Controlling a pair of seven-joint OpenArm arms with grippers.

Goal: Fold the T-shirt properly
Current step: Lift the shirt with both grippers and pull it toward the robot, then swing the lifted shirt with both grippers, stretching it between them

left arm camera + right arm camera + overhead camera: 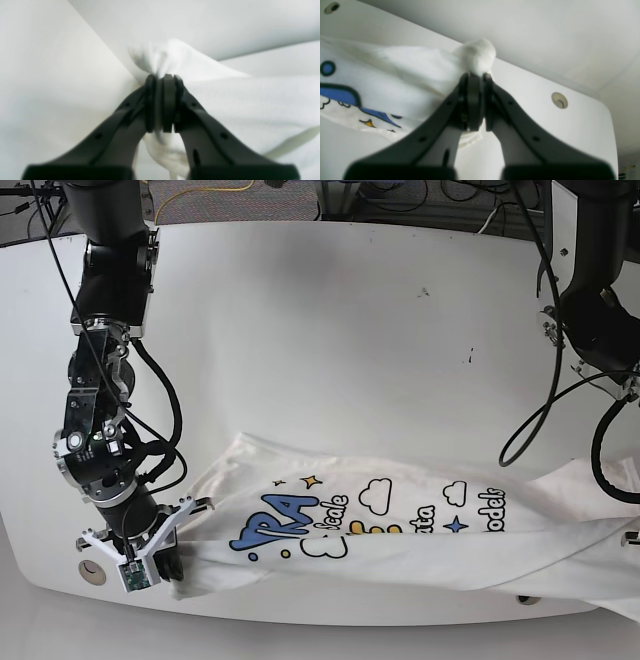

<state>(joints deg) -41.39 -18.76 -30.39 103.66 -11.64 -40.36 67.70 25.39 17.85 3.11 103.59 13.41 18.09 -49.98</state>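
**Both grippers pinched on the T-shirt at the desk's front edge**

The left gripper point(162, 105) has its jaws pressed together on a bunch of white cloth; a puff of fabric pokes out past the fingertips point(168, 82) and more hangs below them. The right gripper point(476, 100) is likewise clamped, with a rounded wad of the same cloth bulging just beyond its fingertips point(472, 85) and a strip trailing underneath.

What they hold is the T-shirt point(400, 530), white with blue and orange-yellow lettering, outlined clouds and small stars. It stretches in a long band along the front edge of the desk point(330, 330), from the front corner on the base view's left, where the right gripper point(160, 565) holds one end, to the front corner on that view's right. There the cloth runs off the picture's edge, and the left gripper itself seems to lie just outside that view, so only the wrist camera shows its grip. The near edge of the shirt is folded over on itself, covering the lower part of the print, and it hangs slightly past the desk's front rim.

The back half of the desk is bare white, with cables beyond its rear edge.
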